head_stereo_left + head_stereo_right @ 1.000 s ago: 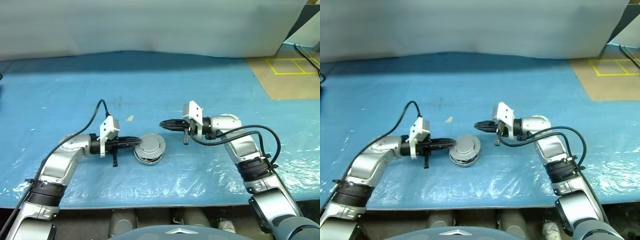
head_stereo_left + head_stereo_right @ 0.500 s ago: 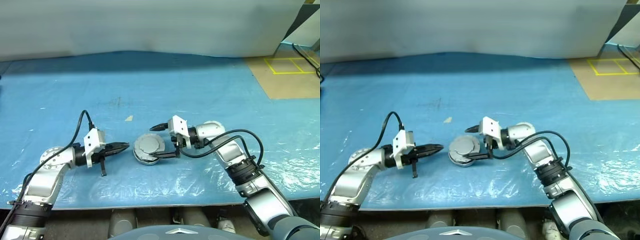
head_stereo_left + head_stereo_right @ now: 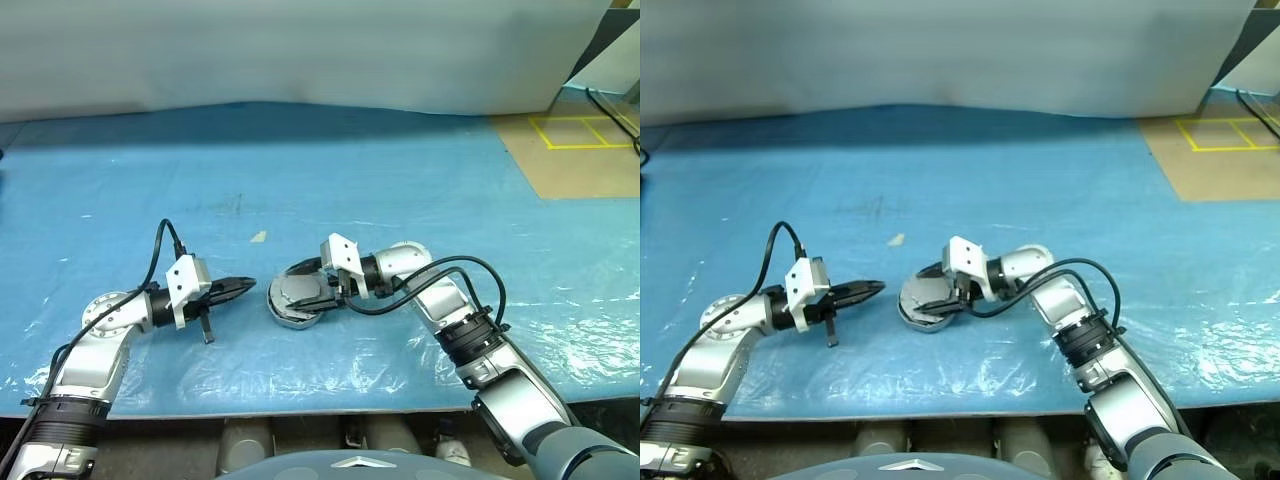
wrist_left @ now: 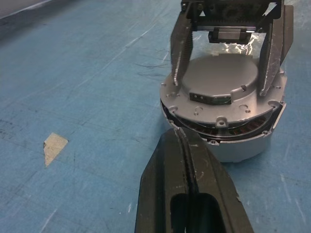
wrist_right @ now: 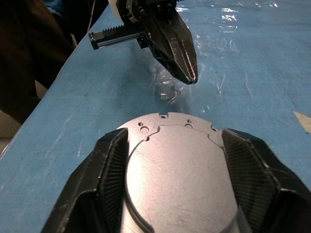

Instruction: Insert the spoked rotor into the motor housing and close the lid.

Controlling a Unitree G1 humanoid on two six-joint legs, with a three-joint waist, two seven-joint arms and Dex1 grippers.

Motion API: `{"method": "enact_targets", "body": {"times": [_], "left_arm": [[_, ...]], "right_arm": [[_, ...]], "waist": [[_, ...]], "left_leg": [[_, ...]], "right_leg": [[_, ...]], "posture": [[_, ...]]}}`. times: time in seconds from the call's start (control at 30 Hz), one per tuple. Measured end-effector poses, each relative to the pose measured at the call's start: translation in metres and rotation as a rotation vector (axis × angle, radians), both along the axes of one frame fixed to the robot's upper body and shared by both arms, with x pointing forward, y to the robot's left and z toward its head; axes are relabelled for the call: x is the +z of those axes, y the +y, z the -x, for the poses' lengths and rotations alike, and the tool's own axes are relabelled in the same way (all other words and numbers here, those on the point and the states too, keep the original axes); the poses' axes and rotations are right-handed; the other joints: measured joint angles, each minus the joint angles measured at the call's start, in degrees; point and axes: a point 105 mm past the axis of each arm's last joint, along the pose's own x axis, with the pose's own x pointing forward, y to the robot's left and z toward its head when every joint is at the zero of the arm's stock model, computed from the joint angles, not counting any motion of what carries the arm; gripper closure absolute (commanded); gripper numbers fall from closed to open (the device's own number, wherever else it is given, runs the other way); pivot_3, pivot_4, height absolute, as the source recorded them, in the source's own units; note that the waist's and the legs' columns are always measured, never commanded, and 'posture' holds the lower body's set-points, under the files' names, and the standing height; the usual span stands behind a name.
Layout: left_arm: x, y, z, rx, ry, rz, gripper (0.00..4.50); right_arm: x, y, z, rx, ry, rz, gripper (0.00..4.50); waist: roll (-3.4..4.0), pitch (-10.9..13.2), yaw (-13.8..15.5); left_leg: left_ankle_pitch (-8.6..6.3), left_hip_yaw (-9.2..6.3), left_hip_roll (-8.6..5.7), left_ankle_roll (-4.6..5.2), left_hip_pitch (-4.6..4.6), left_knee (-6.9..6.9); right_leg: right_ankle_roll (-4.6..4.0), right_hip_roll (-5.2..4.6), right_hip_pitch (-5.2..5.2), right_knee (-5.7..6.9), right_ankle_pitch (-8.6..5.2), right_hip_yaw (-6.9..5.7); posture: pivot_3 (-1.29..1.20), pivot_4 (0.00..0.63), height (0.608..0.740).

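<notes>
- Eye views: your right tool (image 3: 305, 287) straddles the lid (image 3: 298, 291), one finger on each side of it. The lid sits on the housing (image 3: 290, 317), near the front of the blue counter (image 3: 400, 180). You can't tell here if the fingers already pinch or just bracket the lid.
- Eye views: your left tool (image 3: 240, 288) is clenched and empty, its tip just beside the housing on the left, apart from it.
- Left wrist view: the lid (image 4: 221, 90) looks cocked. It is lifted on the near side, and a gap shows copper coils in the housing (image 4: 233, 141). Risk: if you squeeze or press now, it could jam crooked, or the stack could slide on the slick counter.
- Left wrist view: the right tool fingers (image 4: 179, 51) lie against the lid's raised centre on both sides. The left tool (image 4: 182, 150) points at the housing rim, with nothing bracing it.
- Right wrist view: the lid (image 5: 175, 165) sits between the fingers (image 5: 112, 165), close or touching. An off-centre grip could tip the lid further.
- The rotor isn't distinguishable under the lid, so you can't confirm it is seated. Closing over a tilted rotor would block the lid.
</notes>
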Motion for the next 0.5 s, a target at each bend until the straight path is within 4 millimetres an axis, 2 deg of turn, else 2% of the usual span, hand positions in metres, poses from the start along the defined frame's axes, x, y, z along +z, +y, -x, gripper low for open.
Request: {"method": "enact_targets", "body": {"times": [0.37, 0.5], "left_arm": [[-0.0024, -0.0028, -0.0002, -0.01, 0.002, 0.001, 4.5], [-0.0029, -0.0035, 0.0001, -0.013, 0.004, 0.001, 4.5]], "right_arm": [[-0.0025, -0.0038, 0.0103, -0.021, 0.016, -0.004, 2.28], [0.0014, -0.0029, 0.0063, -0.037, 0.01, -0.002, 1.42]], "waist": [[0.0, 0.0, 0.02], [0.0, 0.0, 0.0]], "left_leg": [[0.0, 0.0, 0.0, -0.02, 0.05, 0.0], [0.0, 0.0, 0.0, -0.03, 0.04, 0.0]], "right_leg": [[-0.02, 0.0, 0.03, -0.01, -0.01, 0.01], [-0.01, 0.0, 0.03, -0.01, -0.01, 0.01]], "posture": [[0.0, 0.15, 0.74], [0.0, 0.15, 0.74]]}}
